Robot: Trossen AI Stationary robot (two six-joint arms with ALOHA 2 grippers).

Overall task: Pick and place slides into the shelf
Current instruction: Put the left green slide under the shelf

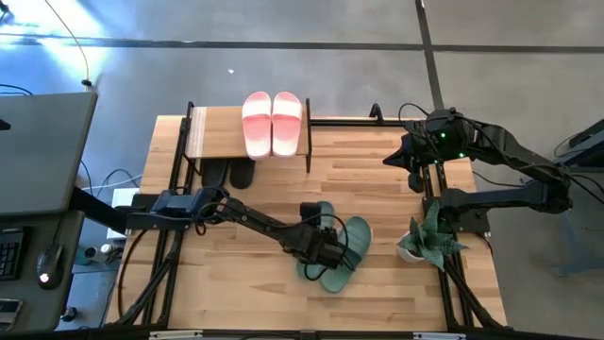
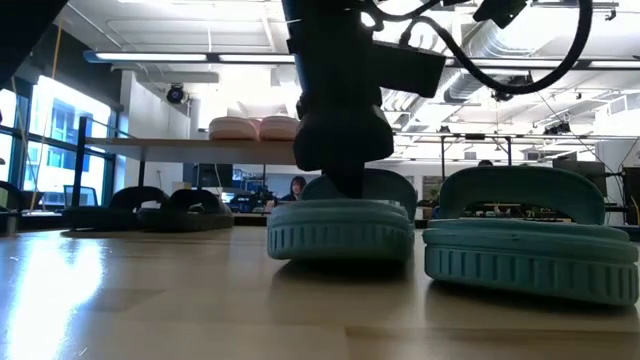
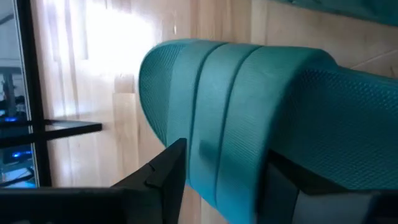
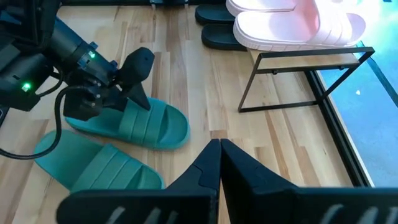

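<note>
Two sage green slides lie flat on their soles on the table, side by side: one (image 1: 351,247) (image 2: 530,250) free, the other (image 4: 146,124) (image 2: 340,232) under my left gripper (image 1: 326,247). That gripper is open, and its fingers stand on either side of the slide's wide strap (image 3: 230,124). The pink pair (image 1: 273,123) rests on the shelf's wooden top board (image 1: 212,132). The black pair (image 1: 231,173) lies on the tabletop under that board. My right gripper (image 4: 219,152) hangs shut and holds nothing, raised over the table's far right part (image 1: 404,156). My left gripper has the green slide's ribbed strap (image 3: 205,168) filling the gap between its two fingers (image 3: 168,168). It slants down onto the strap from the table's left side. Whether the fingers touch the strap, I cannot tell. The slide lies flat on the table.
A small potted plant (image 1: 429,236) stands near the table's right edge, close to the green pair. The shelf's black tube frame (image 4: 273,81) rises at the far side. Bare tabletop lies in front of the shelf and along the near edge.
</note>
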